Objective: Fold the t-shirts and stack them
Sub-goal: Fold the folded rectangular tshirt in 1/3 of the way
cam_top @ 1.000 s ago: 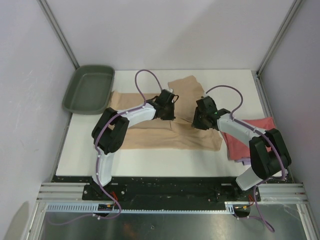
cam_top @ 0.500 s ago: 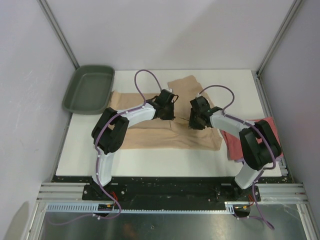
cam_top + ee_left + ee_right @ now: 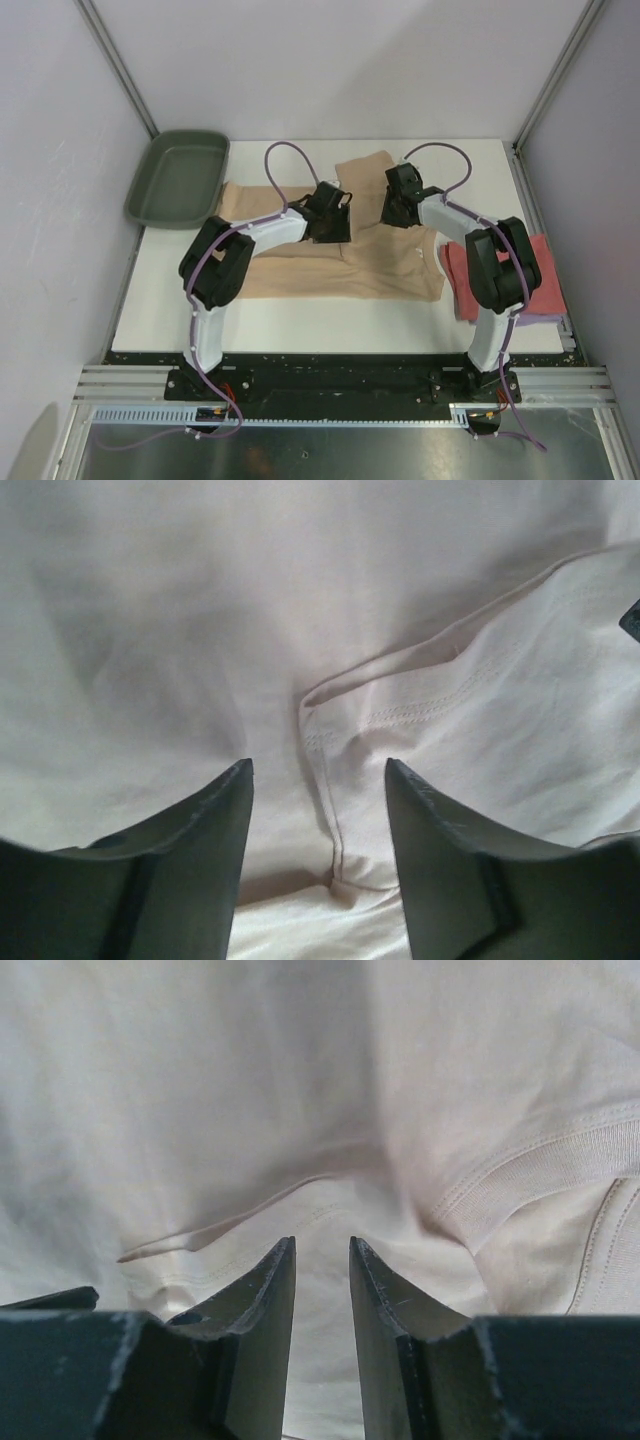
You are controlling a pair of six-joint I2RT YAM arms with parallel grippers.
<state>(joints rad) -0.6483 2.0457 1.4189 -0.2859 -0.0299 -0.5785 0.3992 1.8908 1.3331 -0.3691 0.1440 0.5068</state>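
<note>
The coral-red t-shirt [image 3: 460, 290] lies near right. The tan t-shirt [image 3: 330, 270] lies spread mid-table. Over its far half, the left gripper [image 3: 318, 768] stands wide astride a stitched hem, holding nothing. The right gripper [image 3: 322, 1242] is narrow, and I cannot tell whether it pinches cloth. Both should probably grip matching edges and lift evenly, so the fold lands square. The green tray [image 3: 150, 200] sits far left.

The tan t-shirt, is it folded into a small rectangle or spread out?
Spread out: the tan t-shirt lies wide and rumpled across the table, one part sticking out toward the far side.
</note>
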